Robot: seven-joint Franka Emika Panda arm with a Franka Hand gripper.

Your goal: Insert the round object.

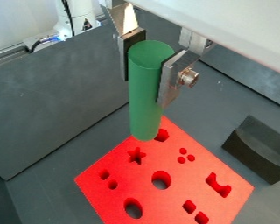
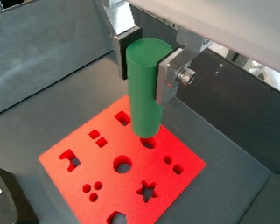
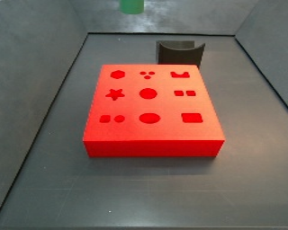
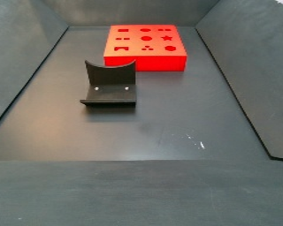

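My gripper [image 1: 146, 70] is shut on the round object, a long green peg [image 1: 143, 96], and holds it upright by its upper end, high above the floor. Both wrist views show this; there too the gripper [image 2: 146, 66] has the peg [image 2: 145, 101] between its silver fingers. The peg's lower end hangs over one edge of the red block [image 1: 178, 171], apart from it. The block [image 2: 101, 157] has several shaped holes, among them a round hole [image 1: 161, 181]. In a side view only the peg's tip [image 3: 132, 5] shows, above the block [image 3: 165, 106]. The block also lies at the far end [image 4: 147, 62].
A dark grey curved block [image 3: 180, 51] stands on the floor beside the red block; it also shows in the other views [image 4: 109, 86] [image 1: 262, 147]. Sloping grey walls [image 3: 39, 108] ring the dark floor [image 4: 156, 132].
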